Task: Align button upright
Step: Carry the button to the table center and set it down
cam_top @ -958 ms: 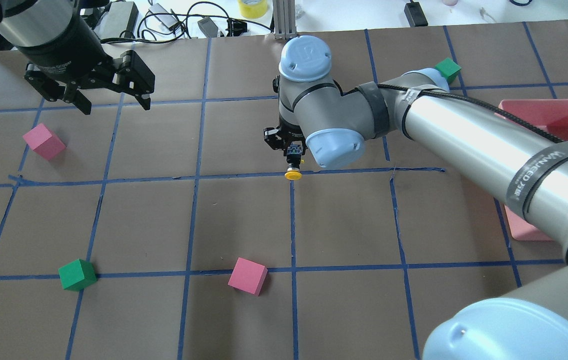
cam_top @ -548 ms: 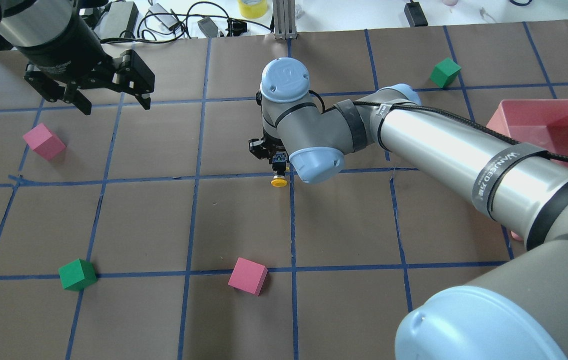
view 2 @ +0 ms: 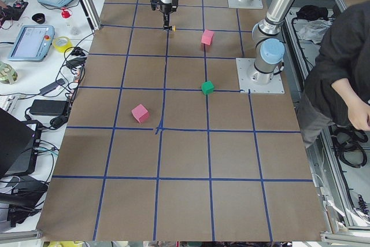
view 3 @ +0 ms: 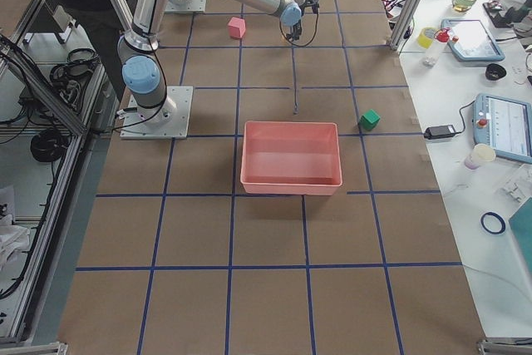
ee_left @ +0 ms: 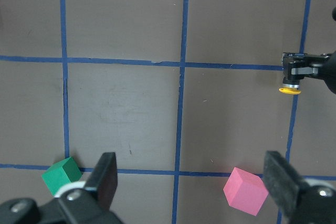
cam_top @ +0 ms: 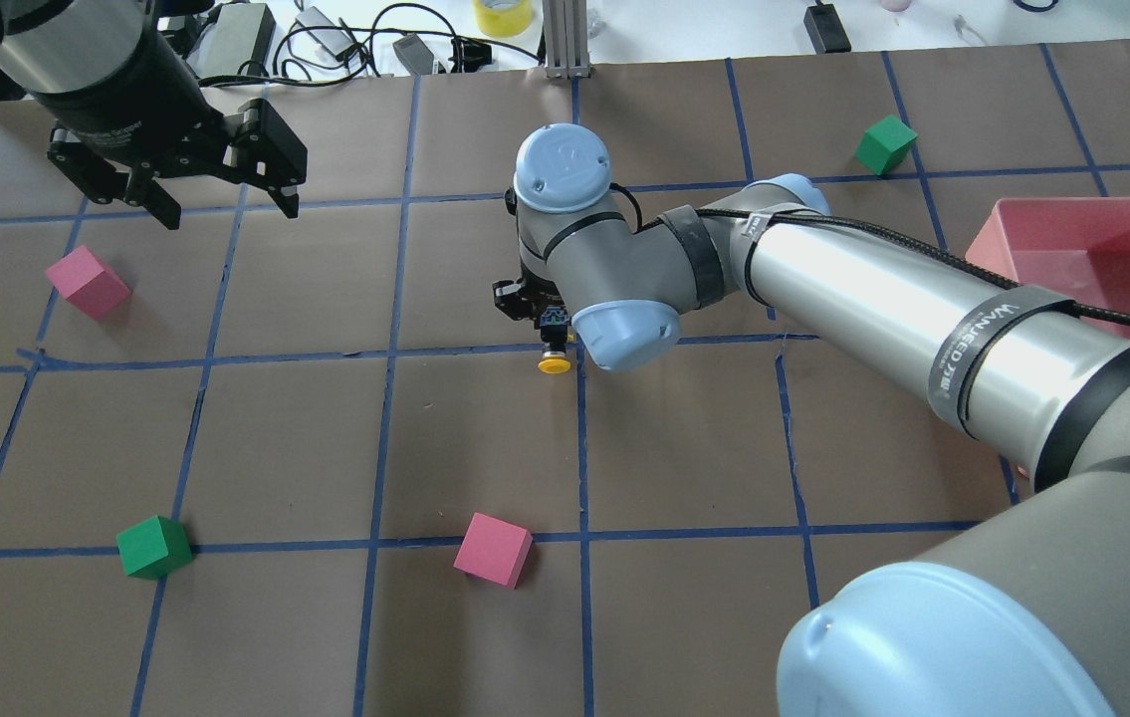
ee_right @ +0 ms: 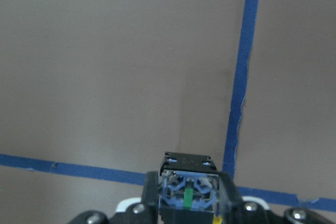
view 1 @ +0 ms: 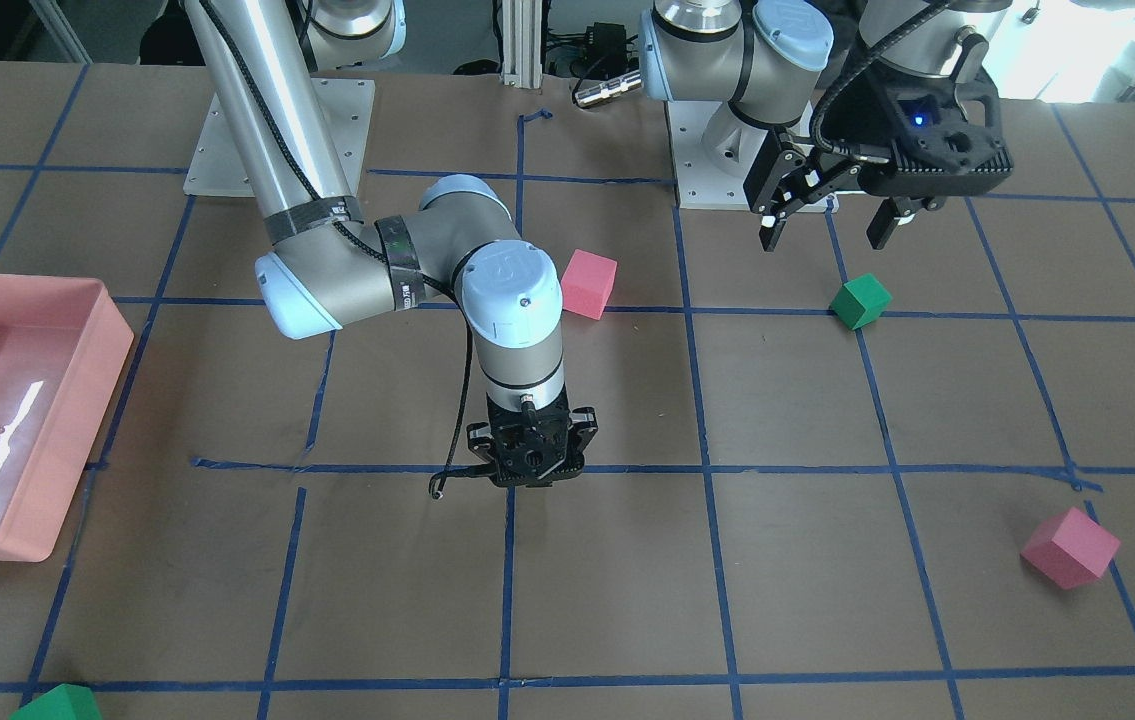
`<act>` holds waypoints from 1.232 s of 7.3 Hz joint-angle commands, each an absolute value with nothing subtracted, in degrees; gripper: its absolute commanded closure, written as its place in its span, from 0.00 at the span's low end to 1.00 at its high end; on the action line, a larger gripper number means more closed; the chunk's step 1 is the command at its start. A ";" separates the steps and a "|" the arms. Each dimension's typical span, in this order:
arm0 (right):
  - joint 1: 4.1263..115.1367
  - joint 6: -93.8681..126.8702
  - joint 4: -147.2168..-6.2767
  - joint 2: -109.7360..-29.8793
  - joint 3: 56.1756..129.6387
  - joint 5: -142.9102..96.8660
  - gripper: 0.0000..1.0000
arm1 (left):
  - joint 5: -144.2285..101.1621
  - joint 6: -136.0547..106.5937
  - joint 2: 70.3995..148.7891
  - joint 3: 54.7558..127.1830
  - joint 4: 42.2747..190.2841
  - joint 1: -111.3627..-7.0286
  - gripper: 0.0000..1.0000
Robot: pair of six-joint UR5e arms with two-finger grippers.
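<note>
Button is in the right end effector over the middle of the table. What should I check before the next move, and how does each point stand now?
1. Grip: right end effector shut on the button: ok.
2. Upright: the yellow cap points down at the table and the terminal base faces up: not ok.
3. Cap clear of the table: cannot tell.
4. Idle arm: left end effector open, hanging far off to the side: ok.
5. Clutter: nearest pink cube well apart from the button: ok.
</note>
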State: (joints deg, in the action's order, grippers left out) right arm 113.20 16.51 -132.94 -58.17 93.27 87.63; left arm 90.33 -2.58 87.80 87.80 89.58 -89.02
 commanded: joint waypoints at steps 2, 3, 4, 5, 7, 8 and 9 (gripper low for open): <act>113.20 16.44 -132.98 -58.18 93.86 87.36 0.43 | 90.09 -3.51 87.71 87.89 89.91 -89.12 0.00; 113.20 16.44 -132.98 -58.62 93.87 87.36 0.16 | 90.09 -3.43 87.71 87.89 89.91 -89.12 0.00; 113.20 16.35 -132.98 -59.32 93.78 87.36 0.07 | 90.00 -3.43 87.80 87.89 89.83 -89.12 0.00; 113.20 16.17 -132.98 -60.37 93.78 87.45 0.01 | 90.09 -3.17 87.80 87.89 89.82 -89.12 0.00; 112.42 12.66 -130.71 -65.45 93.16 87.72 0.00 | 90.35 -2.99 87.80 88.33 89.39 -89.03 0.00; 110.15 11.70 -124.25 -70.70 92.21 87.71 0.00 | 90.09 -2.55 87.98 87.81 89.30 -88.95 0.00; 104.47 10.65 -112.79 -76.15 90.46 86.93 0.00 | 90.44 -2.46 88.33 87.37 87.90 -88.95 0.00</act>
State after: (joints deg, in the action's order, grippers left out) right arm 109.73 12.00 -124.05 -69.71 92.17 87.54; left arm 90.26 -2.68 88.00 87.85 88.99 -88.99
